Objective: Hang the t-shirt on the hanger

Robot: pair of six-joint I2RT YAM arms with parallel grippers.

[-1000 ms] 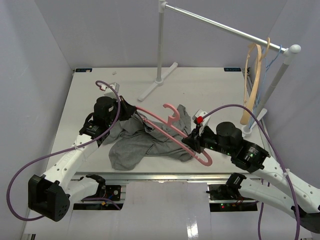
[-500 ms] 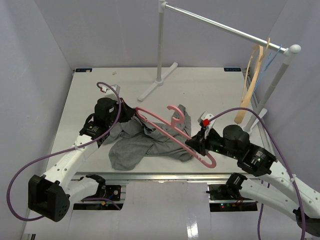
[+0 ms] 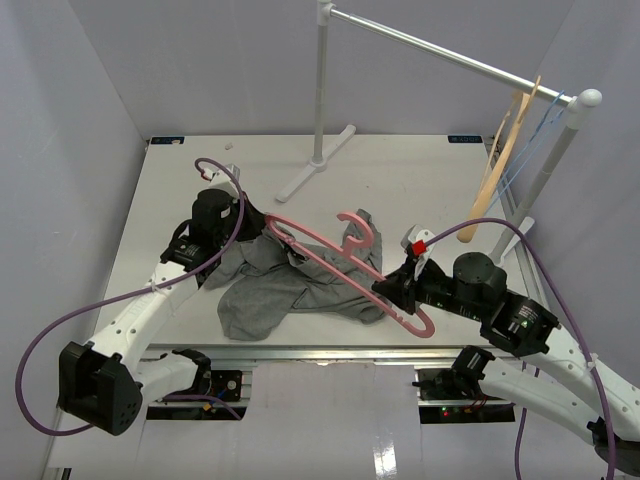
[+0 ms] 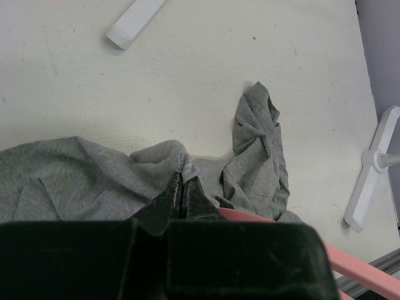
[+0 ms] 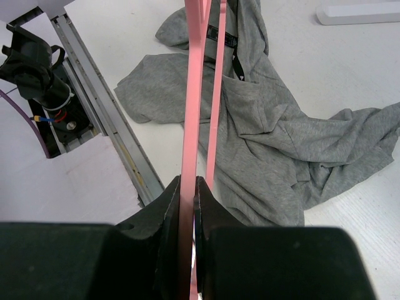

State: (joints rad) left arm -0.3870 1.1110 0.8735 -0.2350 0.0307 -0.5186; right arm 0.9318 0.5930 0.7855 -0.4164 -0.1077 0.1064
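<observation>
The grey t-shirt [image 3: 285, 285] lies crumpled on the table between the two arms. My left gripper [image 3: 262, 228] is shut on a fold of the t-shirt [image 4: 81, 178] at its upper left edge, the tips [image 4: 183, 179] pinching the cloth. The pink hanger [image 3: 325, 258] runs slantwise over the shirt, hook [image 3: 357, 226] pointing away from me. My right gripper [image 3: 388, 290] is shut on the hanger's upper bar [image 5: 190, 94] near its right shoulder. That gripper [image 5: 187, 186] holds the bar above the t-shirt [image 5: 281, 144].
A white clothes rack stands at the back, its foot [image 3: 315, 165] on the table and its rail [image 3: 440, 50] running to the right. A tan wooden hanger [image 3: 497, 165] and a blue wire hanger [image 3: 528, 145] hang at the rail's right end. The table's metal front edge [image 5: 119, 137] is close.
My right gripper has drawn the pink hanger slightly right and toward the front edge. The wooden hanger on the rail has swung. The left gripper has barely moved.
</observation>
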